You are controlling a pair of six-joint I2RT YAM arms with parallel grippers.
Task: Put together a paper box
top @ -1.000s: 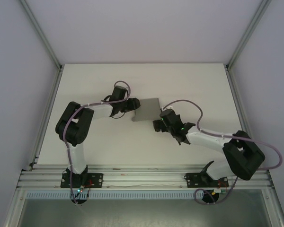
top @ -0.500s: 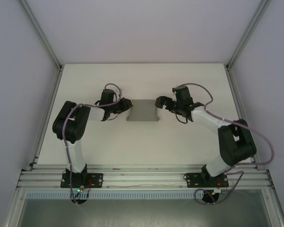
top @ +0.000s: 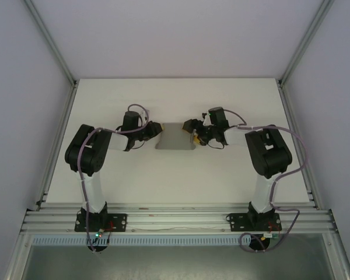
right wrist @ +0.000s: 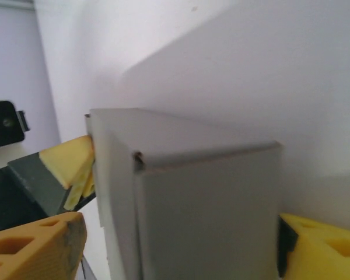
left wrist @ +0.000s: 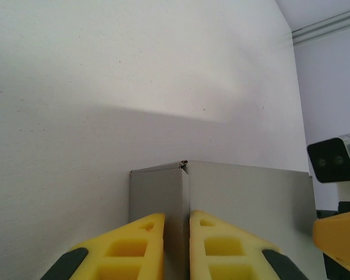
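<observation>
The paper box (top: 176, 136) is a low grey cardboard box lying mid-table between both arms. My left gripper (top: 158, 132) is at its left end. In the left wrist view the yellow fingers (left wrist: 141, 245) are shut on a thin upright wall of the paper box (left wrist: 245, 198), with my left gripper (left wrist: 177, 220) pinching just below a corner seam. My right gripper (top: 193, 133) is at the box's right end. In the right wrist view the paper box (right wrist: 204, 210) fills the space between the wide jaws of my right gripper (right wrist: 179, 224). A small gap shows at the left finger (right wrist: 38, 248).
White table (top: 116, 175) inside a white-walled enclosure, with aluminium rails (top: 175, 220) along the near edge where the arm bases sit. The right arm's elbow (top: 268, 151) stands just right of the box. The left arm's elbow (top: 84, 153) stands to the left.
The right arm swung from in front of the box round to its right end, and its jaws have narrowed a little. My left gripper closed on the left wall; the box straightened and shifted slightly left.
</observation>
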